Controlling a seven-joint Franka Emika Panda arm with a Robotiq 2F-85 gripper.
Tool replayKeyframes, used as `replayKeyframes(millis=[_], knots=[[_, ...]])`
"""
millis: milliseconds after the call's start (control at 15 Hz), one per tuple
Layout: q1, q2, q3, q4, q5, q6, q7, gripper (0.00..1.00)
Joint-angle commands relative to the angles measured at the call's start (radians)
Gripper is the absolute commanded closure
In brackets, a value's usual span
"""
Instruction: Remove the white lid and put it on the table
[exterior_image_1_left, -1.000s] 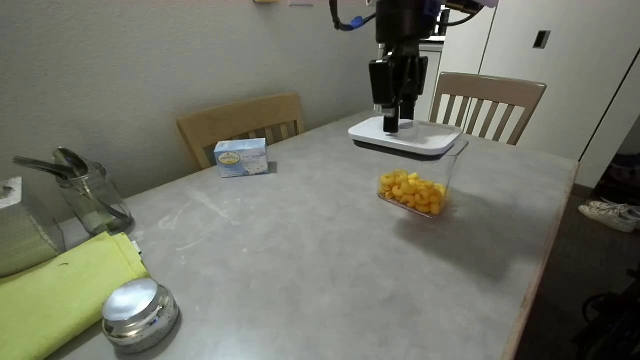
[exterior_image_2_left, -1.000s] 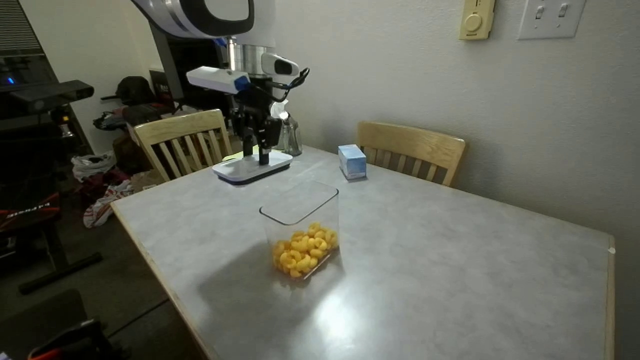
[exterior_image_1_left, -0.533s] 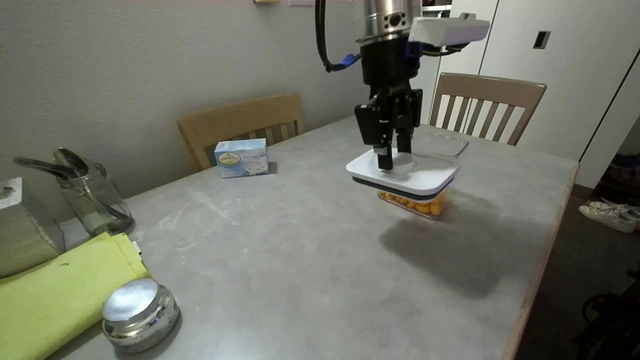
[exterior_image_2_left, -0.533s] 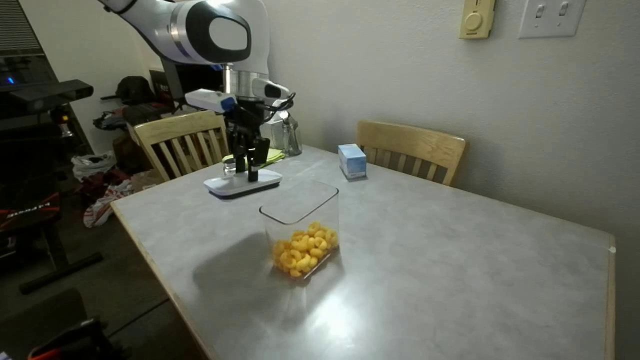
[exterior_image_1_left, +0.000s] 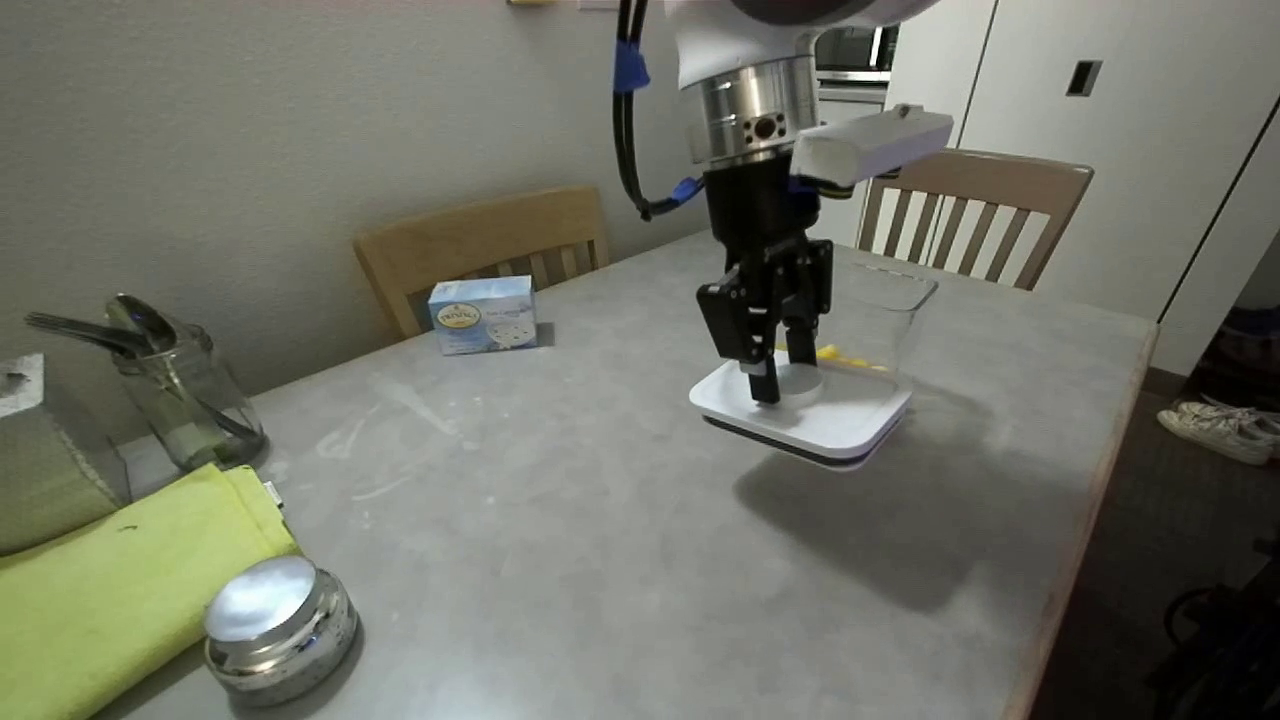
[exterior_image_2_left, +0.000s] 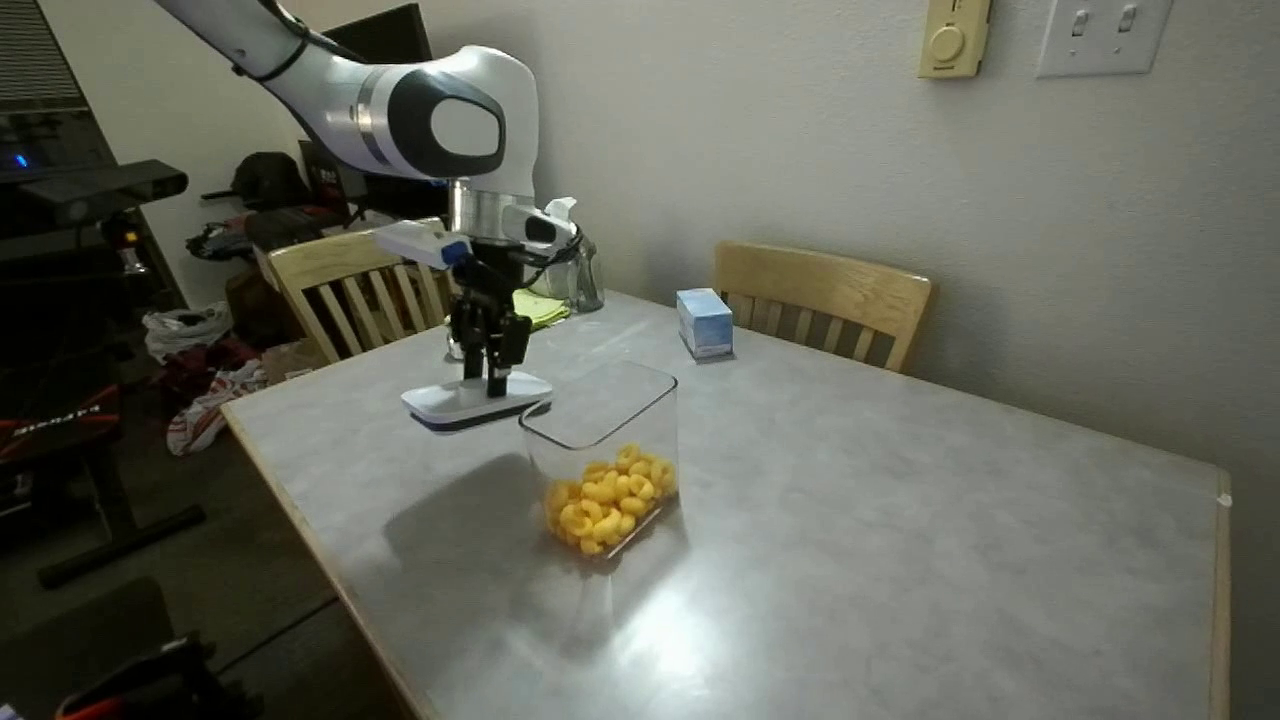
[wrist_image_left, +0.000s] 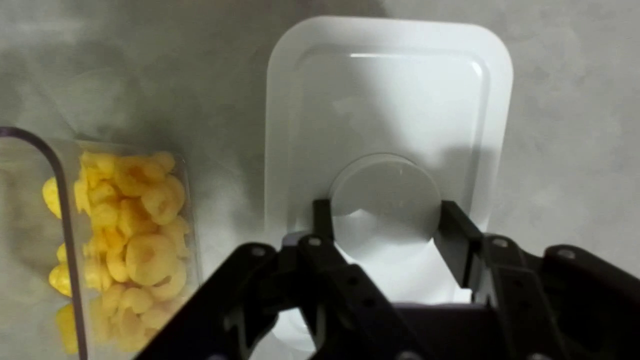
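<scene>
Bin (wrist_image_left: 71, 250) stood uncovered, left in the wrist view. Right of it, apart, lid (wrist_image_left: 385, 115) hung over table (wrist_image_left: 575, 150), knob (wrist_image_left: 385, 185) clamped between 2 jaws of gripper (wrist_image_left: 384, 210). Good set-down, I judged, wanted lid level, clear of bin, jaws loosened once underside sat flat.

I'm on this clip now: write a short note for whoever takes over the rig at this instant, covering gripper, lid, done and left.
Gripper: closed on the round knob of the white lid.
White lid: held above the table, beside the clear container with yellow pieces inside.
Done: white lid off; container open.
Left: lower the white lid onto the table, then let go.
</scene>
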Motion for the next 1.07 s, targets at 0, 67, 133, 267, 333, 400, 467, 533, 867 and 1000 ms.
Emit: replayKeyframes(millis=[0, 67, 133, 267, 333, 400, 467, 533, 867, 1000], knots=[[-0.004, 0.054, 0.003, 0.022, -0.005, 0.046, -0.006, 0.71], [-0.006, 0.066, 0.003, 0.023, -0.004, 0.061, -0.013, 0.71], [-0.008, 0.079, 0.004, 0.025, 0.0, 0.076, -0.017, 0.71], [-0.009, 0.105, 0.0, 0.032, -0.001, 0.101, -0.015, 0.71], [-0.011, 0.119, 0.0, 0.039, 0.001, 0.108, -0.017, 0.71], [-0.012, 0.133, -0.002, 0.045, 0.001, 0.116, -0.018, 0.71], [-0.014, 0.146, -0.002, 0.052, 0.003, 0.12, -0.02, 0.71], [-0.015, 0.159, -0.005, 0.061, -0.001, 0.125, -0.02, 0.71], [-0.023, 0.214, -0.005, 0.11, 0.009, 0.116, -0.022, 0.71], [-0.026, 0.23, -0.006, 0.122, 0.01, 0.113, -0.024, 0.68]])
